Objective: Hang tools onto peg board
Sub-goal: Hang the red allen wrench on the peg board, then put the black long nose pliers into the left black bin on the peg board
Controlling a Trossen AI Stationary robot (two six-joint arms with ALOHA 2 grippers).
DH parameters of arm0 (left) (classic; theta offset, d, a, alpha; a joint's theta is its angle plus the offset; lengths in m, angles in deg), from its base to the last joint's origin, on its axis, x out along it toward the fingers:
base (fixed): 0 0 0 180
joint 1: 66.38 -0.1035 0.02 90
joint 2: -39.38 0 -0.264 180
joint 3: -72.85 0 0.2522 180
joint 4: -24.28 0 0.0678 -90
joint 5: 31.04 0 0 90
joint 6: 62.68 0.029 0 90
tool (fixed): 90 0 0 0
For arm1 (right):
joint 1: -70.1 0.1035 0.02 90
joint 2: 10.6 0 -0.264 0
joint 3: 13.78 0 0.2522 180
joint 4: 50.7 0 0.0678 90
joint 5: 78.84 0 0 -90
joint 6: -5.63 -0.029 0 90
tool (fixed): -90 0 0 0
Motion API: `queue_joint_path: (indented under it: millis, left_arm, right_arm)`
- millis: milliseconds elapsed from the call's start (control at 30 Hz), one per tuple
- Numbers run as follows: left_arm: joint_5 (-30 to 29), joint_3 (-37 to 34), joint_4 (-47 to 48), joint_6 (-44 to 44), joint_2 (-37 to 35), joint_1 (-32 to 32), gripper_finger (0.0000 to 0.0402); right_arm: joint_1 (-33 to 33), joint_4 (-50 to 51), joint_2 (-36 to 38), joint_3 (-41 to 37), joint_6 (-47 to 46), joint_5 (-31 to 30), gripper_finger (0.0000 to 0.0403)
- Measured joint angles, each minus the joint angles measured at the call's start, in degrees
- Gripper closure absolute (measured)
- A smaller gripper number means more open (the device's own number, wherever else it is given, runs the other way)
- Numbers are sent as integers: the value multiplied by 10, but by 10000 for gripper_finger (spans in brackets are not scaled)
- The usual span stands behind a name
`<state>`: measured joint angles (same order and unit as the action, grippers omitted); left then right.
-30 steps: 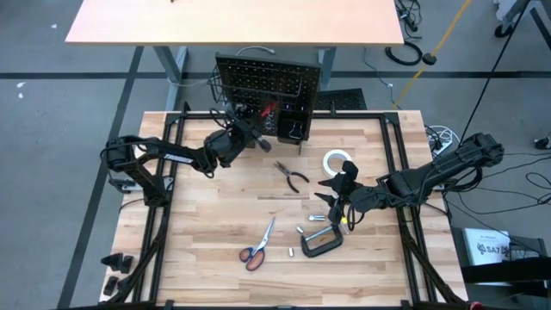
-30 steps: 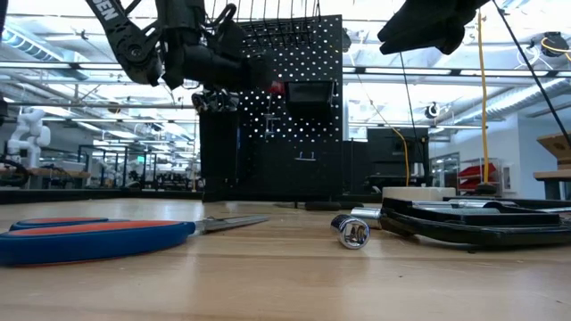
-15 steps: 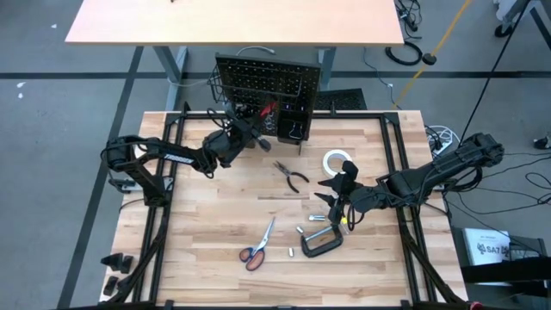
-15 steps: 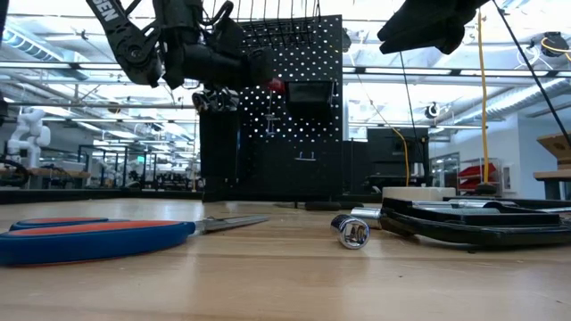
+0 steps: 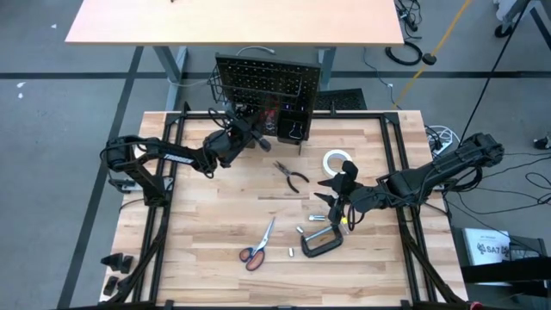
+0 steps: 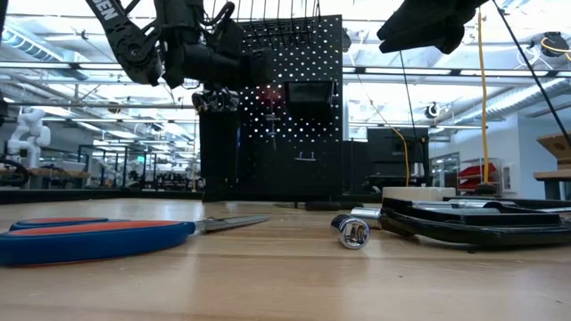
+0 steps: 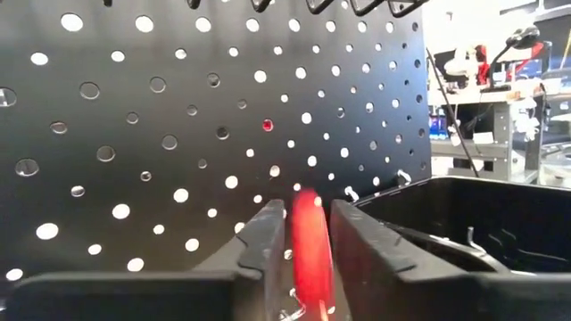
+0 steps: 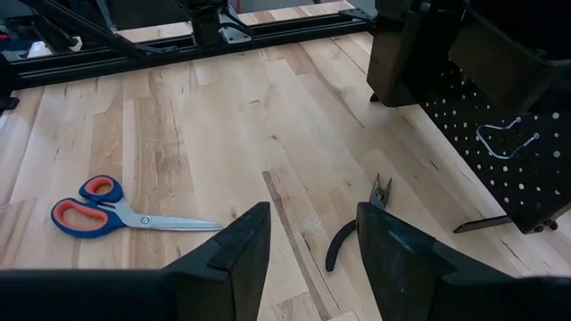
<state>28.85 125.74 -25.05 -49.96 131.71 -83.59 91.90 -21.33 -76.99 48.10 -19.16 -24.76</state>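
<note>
While the left gripper [image 7: 299, 241] hangs just short of the peg board [image 7: 178, 134], its two dark fingers stand a little apart with the red screwdriver [image 7: 310, 241] between them; the red shape is blurred, and whether the pads grip it or have let it go cannot be told. The tool sits straight ahead of the fingertips, close against the dotted panel and beside a black bin [image 7: 482, 223], probably so it can drop into a holder there. Only the left wrist view shows this; from above, the left gripper [image 5: 245, 133] merely hides the spot and just a faint red trace shows at the board [image 5: 267, 82].

Farther off, the right gripper [image 8: 303, 245] waits over the table with its fingers parted around nothing. Just beyond its tips lie the dark-handled pliers [image 8: 357, 227], and farther out to one side the orange-handled scissors [image 8: 103, 207], both flat on the wood and not yet hung. The right wrist view gives these clearly, whereas the low view shows the scissors [image 6: 98, 239] only edge-on. The high view best shows the black C-clamp [image 5: 321, 243] and the white tape roll [image 5: 337, 161] lying close beside that arm.
</note>
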Motion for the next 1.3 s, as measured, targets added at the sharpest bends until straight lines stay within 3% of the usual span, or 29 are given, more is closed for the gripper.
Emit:
queue_joint_path:
  millis: [400, 833, 1067, 1300]
  left_arm:
    - [-15, 0, 3, 13, 0, 2, 225]
    - [-62, -2, 22, 101, -45, 72, 218]
    - [-74, -1, 173, 30, -123, 119, 218]
    - [-53, 0, 414, -109, -188, 159, 218]
  right_arm:
    - [0, 0, 0, 0, 2, 1, 243]
    - [0, 1, 0, 0, 4, 2, 243]
    - [0, 1, 0, 0, 4, 4, 243]
    - [0, 1, 0, 0, 1, 17, 243]
